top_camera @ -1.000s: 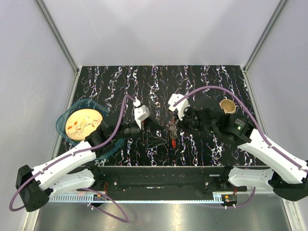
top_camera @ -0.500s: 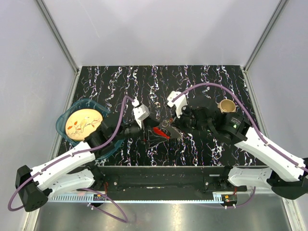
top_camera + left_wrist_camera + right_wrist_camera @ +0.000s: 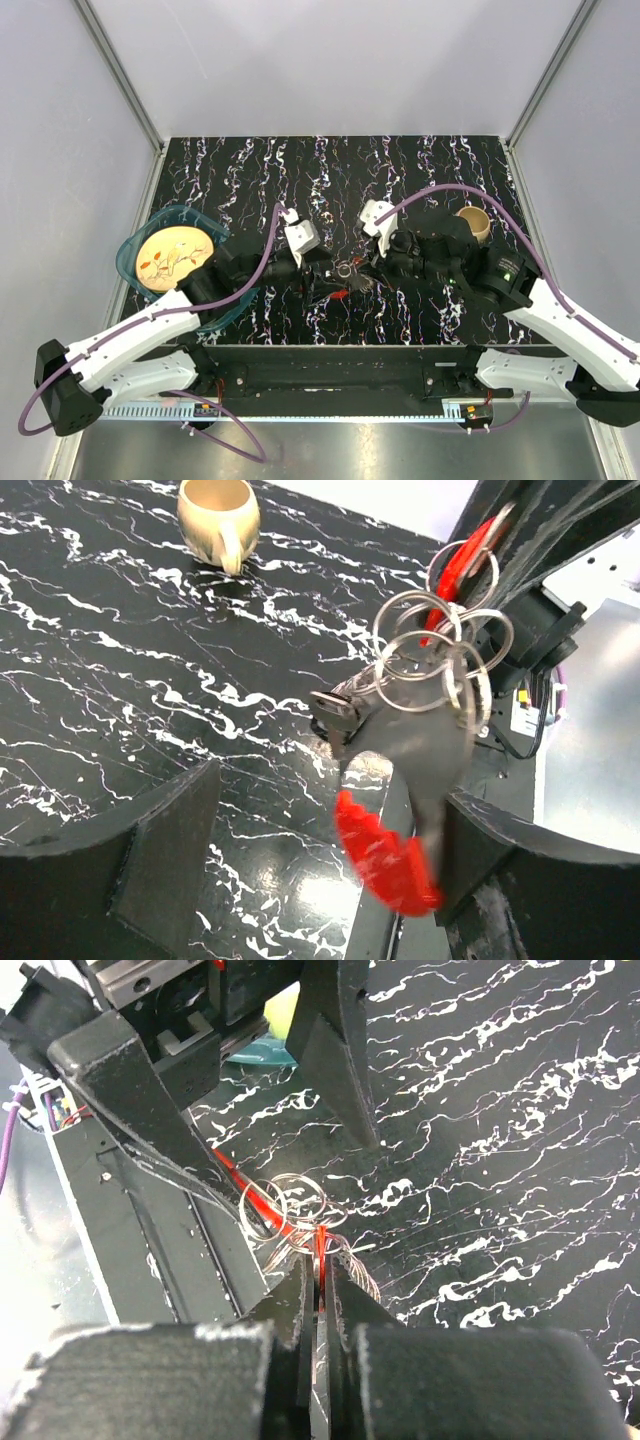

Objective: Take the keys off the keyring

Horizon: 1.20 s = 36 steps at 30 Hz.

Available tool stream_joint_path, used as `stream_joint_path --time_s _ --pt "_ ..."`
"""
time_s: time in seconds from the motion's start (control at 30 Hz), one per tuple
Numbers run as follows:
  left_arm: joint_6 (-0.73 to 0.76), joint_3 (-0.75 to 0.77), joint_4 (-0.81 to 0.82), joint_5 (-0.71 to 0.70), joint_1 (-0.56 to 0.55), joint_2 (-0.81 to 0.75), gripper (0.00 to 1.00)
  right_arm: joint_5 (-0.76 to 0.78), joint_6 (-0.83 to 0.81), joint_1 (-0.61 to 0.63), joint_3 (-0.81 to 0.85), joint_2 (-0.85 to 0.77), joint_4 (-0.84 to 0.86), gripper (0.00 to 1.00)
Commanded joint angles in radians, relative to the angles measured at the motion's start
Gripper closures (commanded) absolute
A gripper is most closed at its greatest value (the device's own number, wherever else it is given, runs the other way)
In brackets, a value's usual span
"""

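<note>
The keyring [image 3: 430, 665] is a bunch of thin metal rings held in the air between both grippers; it also shows in the top view [image 3: 348, 272]. A grey fob [image 3: 420, 750] and a red oval tag [image 3: 385, 855] hang from it. My right gripper [image 3: 320, 1275] is shut on a thin red-headed key [image 3: 322, 1245], seen edge-on, at the top of the bunch. My left gripper [image 3: 330, 870] is open, its fingers [image 3: 160, 860] wide apart. The fob and tag hang between them, against the right finger. The other keys are hard to tell apart among the rings.
A tan mug [image 3: 473, 221] stands at the right of the black marbled table [image 3: 330, 170]; it also shows in the left wrist view [image 3: 217, 518]. A teal container [image 3: 135, 245] holding a patterned plate sits at the left edge. The table's front rail runs just below the grippers.
The bunch has gone from hanging straight down to slanting towards the left gripper. My left gripper has moved right, and its fingers now stand around the fob and tag.
</note>
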Motion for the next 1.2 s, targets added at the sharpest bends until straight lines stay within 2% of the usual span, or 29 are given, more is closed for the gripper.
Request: stream_joint_path --time_s 0.0,0.1,0.2,0.23,0.3,0.43,0.53,0.6,0.63,0.73,0.83,0.87,1.03,1.07,1.17 --pt "0.05 0.057 -0.011 0.136 -0.004 0.016 0.23 -0.065 -0.014 0.01 -0.012 -0.046 0.028 1.0" --pt "0.05 0.067 -0.008 0.277 -0.004 0.026 0.3 -0.091 -0.001 0.008 -0.013 -0.067 0.029 1.0" --pt "0.034 0.093 -0.023 0.359 -0.004 0.025 0.63 -0.091 0.016 0.008 -0.016 -0.077 0.029 1.0" --pt "0.021 0.102 -0.025 0.362 -0.004 0.017 0.85 -0.085 0.03 0.007 -0.022 -0.084 0.029 1.0" --pt "-0.007 0.096 -0.022 0.31 -0.004 0.006 1.0 -0.085 0.047 0.008 -0.038 -0.093 0.028 1.0" --pt "-0.079 0.076 -0.023 0.233 -0.004 -0.015 1.0 -0.132 0.084 0.008 -0.099 -0.112 0.092 0.98" --pt "-0.098 0.05 -0.02 0.181 -0.004 -0.015 1.0 -0.12 0.101 0.008 -0.082 -0.06 0.052 0.97" --pt "-0.102 0.041 -0.031 0.137 -0.004 -0.012 1.0 -0.119 0.102 0.01 -0.079 -0.043 0.035 0.92" --pt "-0.104 0.037 -0.028 0.134 -0.004 -0.011 1.0 -0.115 0.101 0.008 -0.087 -0.049 0.035 0.86" --pt "-0.125 0.017 0.006 0.14 -0.004 -0.017 1.0 -0.063 0.095 0.008 -0.136 -0.092 0.07 0.83" --pt "-0.127 0.014 0.018 0.131 -0.004 -0.021 1.0 -0.06 0.087 0.008 -0.18 -0.126 0.092 0.85" --pt "-0.128 0.014 0.018 0.127 -0.004 -0.021 1.0 -0.066 0.085 0.008 -0.188 -0.13 0.094 1.0" --pt "-0.102 0.066 -0.003 0.192 -0.004 0.011 1.0 -0.066 0.085 0.008 -0.21 -0.13 0.109 1.0" --pt "-0.093 0.072 -0.023 0.207 -0.004 0.012 1.0 -0.057 0.088 0.008 -0.21 -0.13 0.115 0.98" --pt "-0.085 0.07 -0.029 0.166 -0.004 0.006 1.0 0.007 0.118 0.008 -0.222 -0.161 0.156 0.83"
